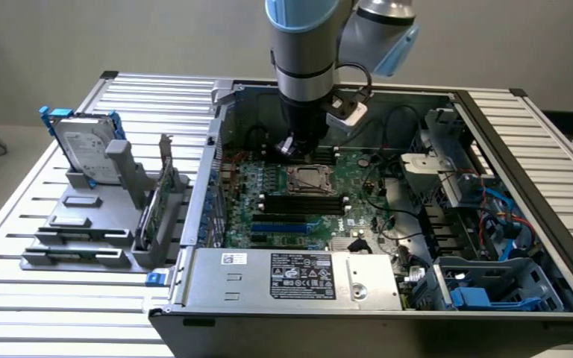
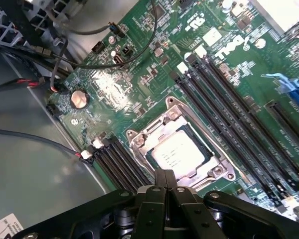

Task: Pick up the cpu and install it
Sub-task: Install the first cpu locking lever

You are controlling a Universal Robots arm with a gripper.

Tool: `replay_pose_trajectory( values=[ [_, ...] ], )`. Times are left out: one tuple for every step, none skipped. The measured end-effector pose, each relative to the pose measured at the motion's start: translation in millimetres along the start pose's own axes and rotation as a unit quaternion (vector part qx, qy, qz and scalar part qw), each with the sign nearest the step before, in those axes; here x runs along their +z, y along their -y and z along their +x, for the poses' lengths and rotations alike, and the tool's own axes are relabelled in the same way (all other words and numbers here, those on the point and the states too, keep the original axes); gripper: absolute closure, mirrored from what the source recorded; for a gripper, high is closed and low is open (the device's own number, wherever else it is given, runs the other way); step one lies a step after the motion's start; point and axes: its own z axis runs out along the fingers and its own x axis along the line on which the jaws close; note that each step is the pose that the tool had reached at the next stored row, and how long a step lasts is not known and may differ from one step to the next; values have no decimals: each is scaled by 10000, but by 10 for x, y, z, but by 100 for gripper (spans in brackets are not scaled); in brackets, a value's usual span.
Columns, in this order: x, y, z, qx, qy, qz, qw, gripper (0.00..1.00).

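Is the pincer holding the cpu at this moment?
No. In the wrist view the cpu lies flat in its socket on the motherboard, and the shut pincer holds nothing.

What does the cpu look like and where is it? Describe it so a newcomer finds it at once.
Start at the open computer case on the slatted table and look down at its green motherboard. Near the board's middle sits a metal socket frame, flanked by long black memory slots. The cpu is the small flat silver square inside that frame, just below the shut pincer.
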Motion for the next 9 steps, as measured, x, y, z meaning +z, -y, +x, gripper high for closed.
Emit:
replay_pose_trajectory(
  values=[
    [-29,-12,-9,3,2,1,10000,89],
    [-64,-27,-22,5,2,2,10000,89],
    [-104,-48,-39,6,3,3,10000,89],
    [-145,-71,-58,7,4,2,10000,89],
    [-189,-96,-79,8,3,2,10000,89],
    [-228,-119,-100,8,3,2,10000,89],
    [-264,-144,-122,8,3,2,10000,89],
    [-288,-165,-146,7,3,2,10000,89],
    [-300,-180,-172,7,4,2,10000,89]
  ],
)
